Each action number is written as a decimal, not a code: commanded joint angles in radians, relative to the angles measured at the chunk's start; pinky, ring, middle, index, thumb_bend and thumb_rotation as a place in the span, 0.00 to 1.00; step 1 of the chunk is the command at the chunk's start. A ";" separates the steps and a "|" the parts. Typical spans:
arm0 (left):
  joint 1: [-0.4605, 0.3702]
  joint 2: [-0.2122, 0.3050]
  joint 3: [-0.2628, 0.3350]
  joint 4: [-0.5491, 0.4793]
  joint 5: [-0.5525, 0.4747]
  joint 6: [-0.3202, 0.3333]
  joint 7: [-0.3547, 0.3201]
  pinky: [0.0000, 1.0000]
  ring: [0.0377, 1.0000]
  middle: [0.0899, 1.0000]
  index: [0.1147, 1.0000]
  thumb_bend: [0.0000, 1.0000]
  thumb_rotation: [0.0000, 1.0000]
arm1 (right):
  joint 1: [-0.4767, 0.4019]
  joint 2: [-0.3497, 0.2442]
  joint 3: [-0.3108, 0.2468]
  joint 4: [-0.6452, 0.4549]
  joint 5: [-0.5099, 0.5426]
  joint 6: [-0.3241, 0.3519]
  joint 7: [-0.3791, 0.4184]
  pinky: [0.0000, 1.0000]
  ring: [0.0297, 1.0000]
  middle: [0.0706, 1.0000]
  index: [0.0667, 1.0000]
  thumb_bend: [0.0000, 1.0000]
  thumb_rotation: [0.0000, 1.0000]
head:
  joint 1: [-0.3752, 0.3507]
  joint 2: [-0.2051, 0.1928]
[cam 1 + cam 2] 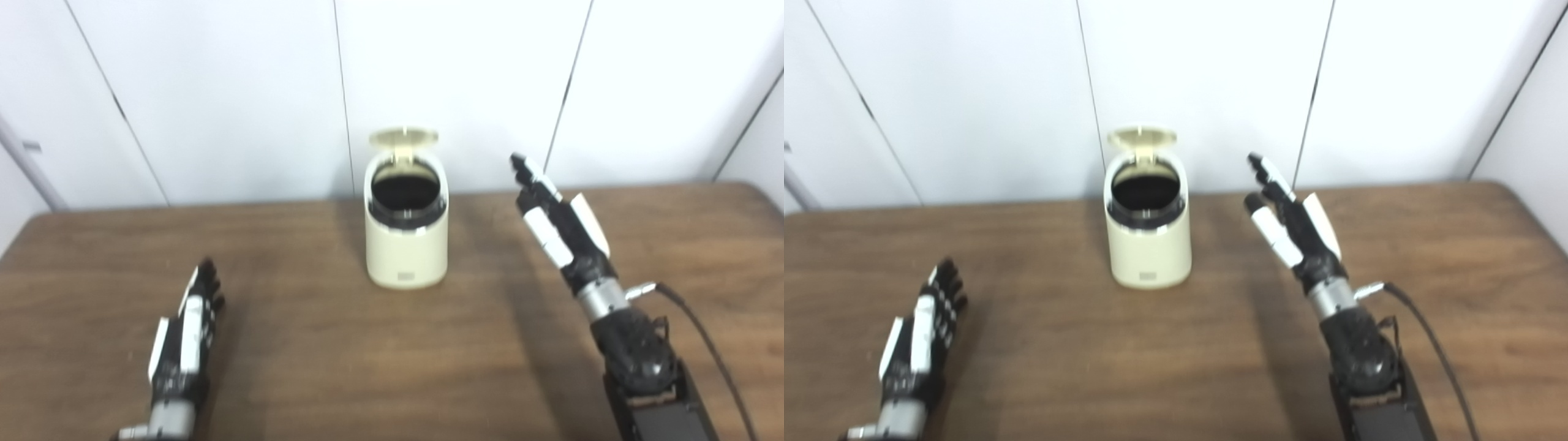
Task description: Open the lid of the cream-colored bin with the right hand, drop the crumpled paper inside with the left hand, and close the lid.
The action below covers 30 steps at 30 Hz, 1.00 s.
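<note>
The cream-colored bin [405,248] stands upright at the back middle of the wooden table. Its round lid [403,137] is flipped up at the rear, and the dark opening [407,190] shows. My right hand [560,218] is raised to the right of the bin, apart from it, with fingers stretched out and holding nothing. My left hand [187,327] lies low over the table at the front left, fingers extended and empty. No crumpled paper shows in either view.
The brown wooden table [343,361] spans the view, with its back edge against white wall panels [245,92]. A black cable [704,337] runs from my right wrist toward the front right.
</note>
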 commanded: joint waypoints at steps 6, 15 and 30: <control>0.002 -0.015 -0.007 0.027 0.009 -0.020 0.009 1.00 1.00 1.00 1.00 0.42 1.00 | -0.085 -0.016 0.017 -0.023 -0.059 -0.017 -0.005 0.92 0.94 0.94 0.93 0.57 1.00 | 0.003 -0.007; 0.004 -0.023 -0.007 0.032 0.005 -0.024 0.011 1.00 1.00 1.00 1.00 0.41 1.00 | -0.128 -0.016 0.044 -0.028 -0.127 0.012 0.005 0.90 0.94 0.95 0.93 0.52 1.00 | 0.008 -0.016; 0.001 -0.034 -0.008 0.048 0.022 -0.041 0.015 1.00 1.00 1.00 1.00 0.41 1.00 | -0.219 -0.041 0.083 -0.012 -0.185 0.046 0.056 0.89 0.94 0.95 0.93 0.55 1.00 | 0.013 -0.020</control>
